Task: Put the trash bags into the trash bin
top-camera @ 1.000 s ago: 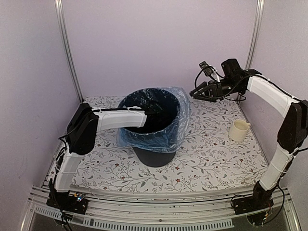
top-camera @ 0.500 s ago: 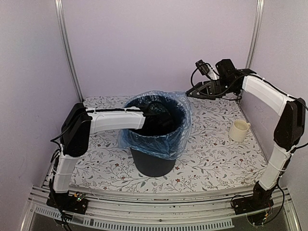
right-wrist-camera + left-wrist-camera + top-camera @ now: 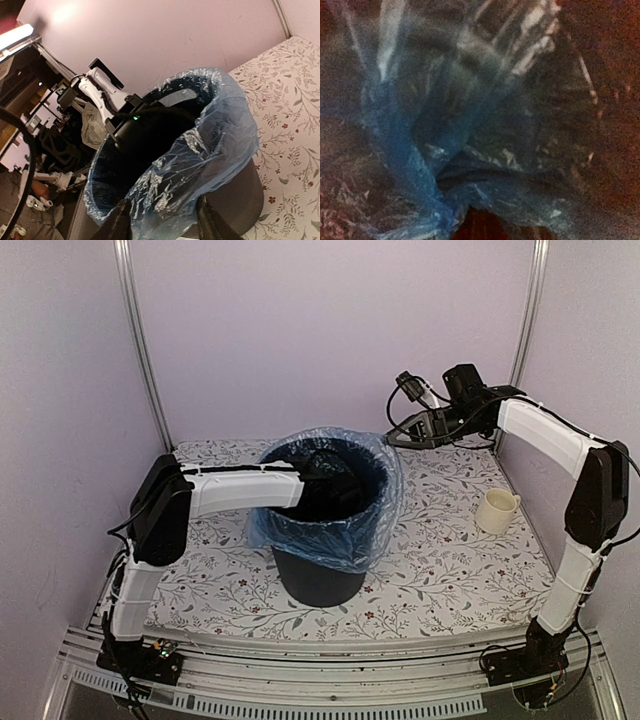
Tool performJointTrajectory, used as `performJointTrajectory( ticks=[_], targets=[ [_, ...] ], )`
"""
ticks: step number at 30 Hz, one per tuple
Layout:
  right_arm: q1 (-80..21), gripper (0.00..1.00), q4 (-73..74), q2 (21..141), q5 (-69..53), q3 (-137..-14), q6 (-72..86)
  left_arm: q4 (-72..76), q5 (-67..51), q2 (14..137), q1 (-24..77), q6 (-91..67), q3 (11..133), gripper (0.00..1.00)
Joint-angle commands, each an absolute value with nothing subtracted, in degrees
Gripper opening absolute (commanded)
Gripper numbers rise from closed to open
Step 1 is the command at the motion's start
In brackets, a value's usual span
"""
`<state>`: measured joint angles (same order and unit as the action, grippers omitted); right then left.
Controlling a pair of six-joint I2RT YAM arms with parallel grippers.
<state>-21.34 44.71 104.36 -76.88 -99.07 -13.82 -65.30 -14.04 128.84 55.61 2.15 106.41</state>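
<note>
My left fingers shut, sunk out of sight inside the trash bin, my right fingers parted and empty, hovering near its far rim, light-blue trash bag lining the bin, edge draped outside, bin upright mid-bench.

Left arm across trash bin mouth

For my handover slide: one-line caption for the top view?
The left arm reaches down inside the trash bin, blue trash bag draped over its rim; right gripper hovers at the bag's rear edge, fingers around it.
</note>
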Motion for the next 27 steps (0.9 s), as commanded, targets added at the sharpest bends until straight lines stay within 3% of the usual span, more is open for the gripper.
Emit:
performJointTrajectory(
  ticks=[1, 2, 4, 27],
  targets=[
    [-21.5, 0.23, 43.0, 105.9, -77.9, -98.3, -12.2, -64.9, -14.3, 131.6, 55.8, 3.1, 109.0, 0.0],
    [-21.5, 0.11, 42.1, 106.0, -77.2, -97.5, -11.5, -64.9, -14.3, 131.7, 55.8, 3.0, 109.3, 0.0],
    [-21.5, 0.03, 41.4, 106.7, -75.3, -96.4, -9.6, -64.9, -14.3, 131.8, 55.8, 3.1, 109.8, 0.0],
    [-21.6, 0.01, 43.1, 112.4, -66.9, -93.2, -8.9, -64.8, -10.9, 127.3, 55.1, 3.9, 110.2, 0.0]
  ],
)
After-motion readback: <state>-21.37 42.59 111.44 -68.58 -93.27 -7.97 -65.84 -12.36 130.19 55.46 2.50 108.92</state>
